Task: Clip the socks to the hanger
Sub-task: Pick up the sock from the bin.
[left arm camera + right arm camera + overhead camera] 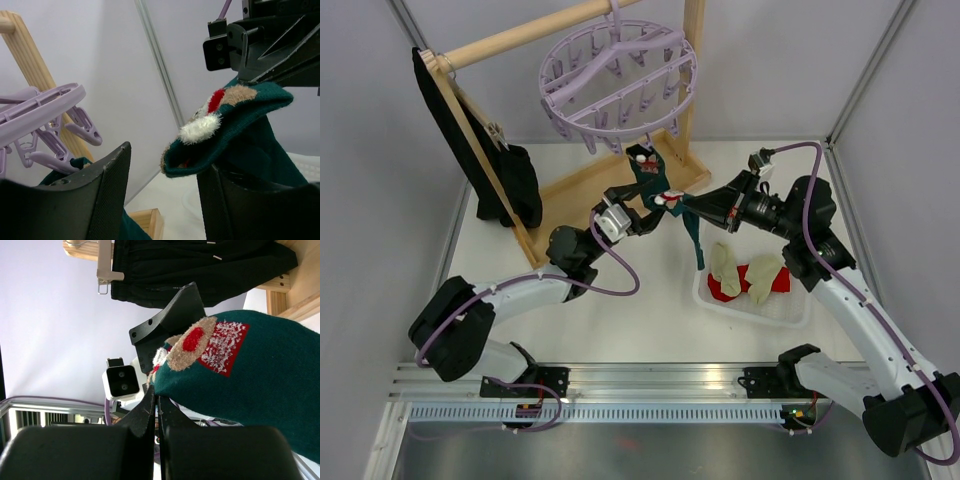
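Observation:
The lavender hanger (618,75) hangs from the wooden rack, its clips (82,130) dangling at the left of the left wrist view. One dark teal sock (646,175) hangs from a front clip. My right gripper (688,205) (156,397) is shut on the edge of a second teal sock (696,238) (260,390) with a red-white patch, which droops below it. My left gripper (655,212) (166,162) stands open, its jaws on either side of that sock's cuff (230,120); the cuff rests over the right finger (240,210).
A long black cloth (485,160) hangs on the wooden rack (520,35) at the back left. Under my right arm a white tray (790,312) holds cream socks (725,262) and a red sock (767,277). The rack's base bar (590,180) lies just behind the grippers.

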Robot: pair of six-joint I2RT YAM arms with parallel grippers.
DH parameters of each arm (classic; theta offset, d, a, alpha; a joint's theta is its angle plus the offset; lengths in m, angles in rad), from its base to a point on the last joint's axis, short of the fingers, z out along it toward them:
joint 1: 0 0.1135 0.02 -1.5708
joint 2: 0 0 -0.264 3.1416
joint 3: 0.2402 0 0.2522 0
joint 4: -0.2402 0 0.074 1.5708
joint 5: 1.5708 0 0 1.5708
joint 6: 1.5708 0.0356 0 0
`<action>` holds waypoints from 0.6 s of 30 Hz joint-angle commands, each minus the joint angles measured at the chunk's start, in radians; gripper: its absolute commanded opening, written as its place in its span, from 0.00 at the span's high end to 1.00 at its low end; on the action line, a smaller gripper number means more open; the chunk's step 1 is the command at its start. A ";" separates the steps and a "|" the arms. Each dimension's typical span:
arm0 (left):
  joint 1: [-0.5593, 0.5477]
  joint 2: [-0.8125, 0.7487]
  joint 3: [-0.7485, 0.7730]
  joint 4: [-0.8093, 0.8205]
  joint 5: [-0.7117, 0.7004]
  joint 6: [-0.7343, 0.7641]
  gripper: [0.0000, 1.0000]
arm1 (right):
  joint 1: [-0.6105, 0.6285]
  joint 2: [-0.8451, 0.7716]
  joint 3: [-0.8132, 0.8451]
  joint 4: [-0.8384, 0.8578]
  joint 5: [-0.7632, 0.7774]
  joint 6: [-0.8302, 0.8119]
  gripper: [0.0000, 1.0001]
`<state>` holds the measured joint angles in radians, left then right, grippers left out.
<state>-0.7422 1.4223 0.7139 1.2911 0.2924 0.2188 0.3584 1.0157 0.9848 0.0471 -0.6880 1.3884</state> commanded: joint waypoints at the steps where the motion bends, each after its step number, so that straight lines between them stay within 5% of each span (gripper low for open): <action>1: -0.006 -0.051 0.009 0.278 0.034 -0.033 0.42 | 0.005 0.001 -0.017 0.053 -0.004 0.020 1.00; 10: -0.006 -0.131 -0.010 0.191 0.093 -0.053 0.63 | 0.014 0.026 -0.020 0.073 0.008 0.031 1.00; 18: -0.006 -0.195 0.010 -0.024 0.189 -0.075 0.94 | 0.017 0.053 0.008 0.089 0.015 0.038 1.00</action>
<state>-0.7433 1.2644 0.7132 1.2747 0.4061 0.1780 0.3721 1.0622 0.9600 0.0830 -0.6804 1.4101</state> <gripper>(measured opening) 0.095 0.010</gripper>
